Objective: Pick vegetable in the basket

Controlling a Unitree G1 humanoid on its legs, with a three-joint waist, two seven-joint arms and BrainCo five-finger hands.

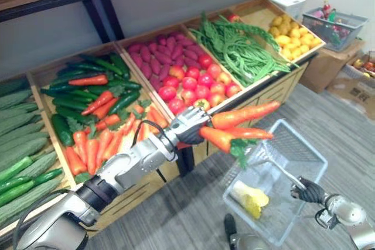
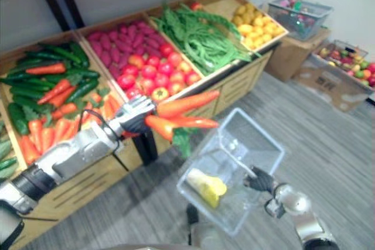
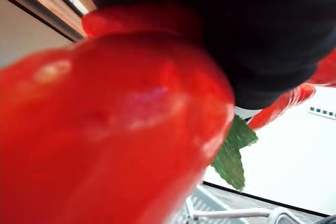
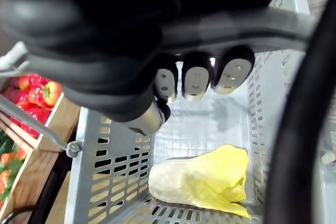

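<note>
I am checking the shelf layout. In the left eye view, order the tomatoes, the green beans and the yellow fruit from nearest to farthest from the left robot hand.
1. Tomatoes, in the bin behind the left robot hand, which holds carrots.
2. Green beans, next bin to the right.
3. Yellow fruit, far right bin.

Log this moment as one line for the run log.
left hand: grips carrots beside basket | right hand: holds handle | basket: cabbage inside | carrots: not yet in

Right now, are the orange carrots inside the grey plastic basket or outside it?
Outside: the left hand holds the orange carrots up by the grey plastic basket, at its rim, none lowered in.
</note>
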